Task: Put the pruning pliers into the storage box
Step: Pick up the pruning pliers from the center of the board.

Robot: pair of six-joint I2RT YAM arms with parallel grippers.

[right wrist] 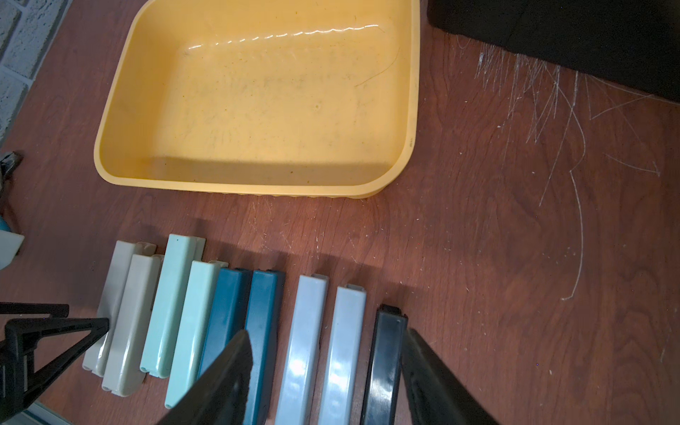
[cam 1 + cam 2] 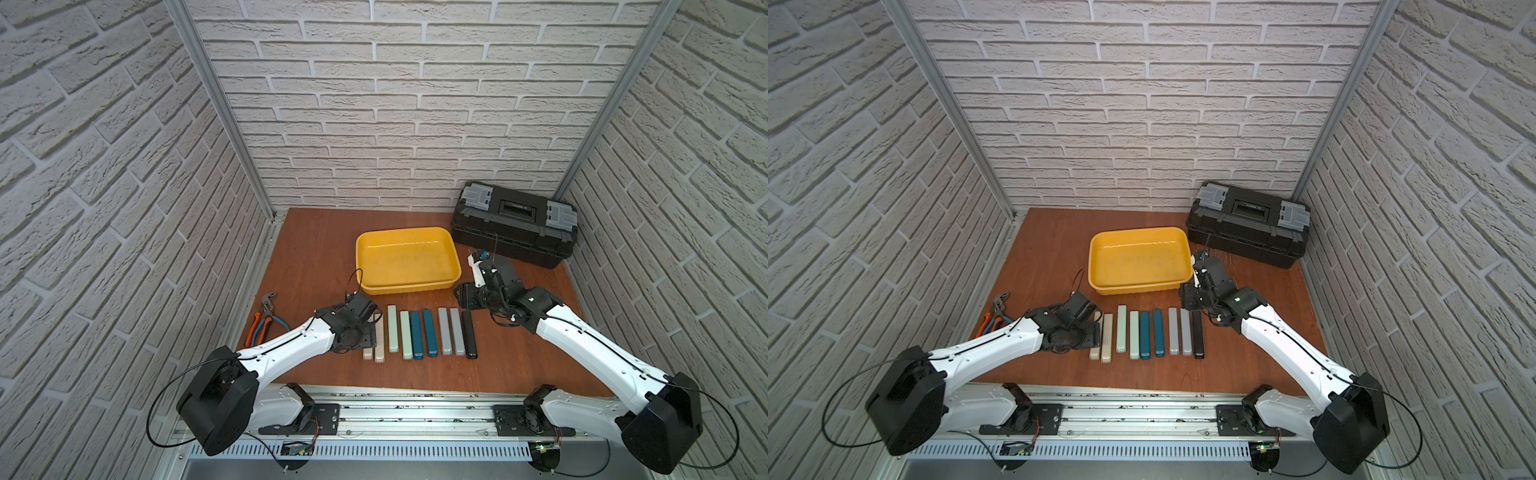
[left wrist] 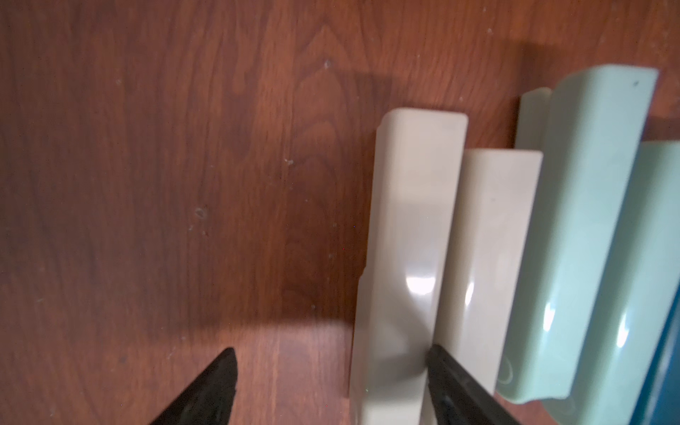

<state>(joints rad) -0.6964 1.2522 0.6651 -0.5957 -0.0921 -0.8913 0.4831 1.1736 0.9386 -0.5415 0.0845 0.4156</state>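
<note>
A row of several slim bars lies on the wooden table, just in front of the yellow storage box (image 2: 407, 286) (image 2: 1138, 289), which holds nothing. My left gripper (image 2: 370, 334) (image 3: 331, 371) is low over the row's left end and open. The outermost beige bar (image 3: 412, 220) lies between its fingers, one fingertip (image 3: 452, 382) at the seam to the second beige bar (image 3: 493, 239). My right gripper (image 2: 467, 297) (image 1: 327, 353) hangs open above the right end, over the two grey bars (image 1: 305, 331) and the black bar (image 1: 386, 353).
A black toolbox (image 2: 515, 224) with grey latches stands at the back right, close behind my right arm. Orange- and blue-handled metal pliers (image 2: 264, 320) lie at the left table edge beside my left arm. Brick-pattern walls close in three sides.
</note>
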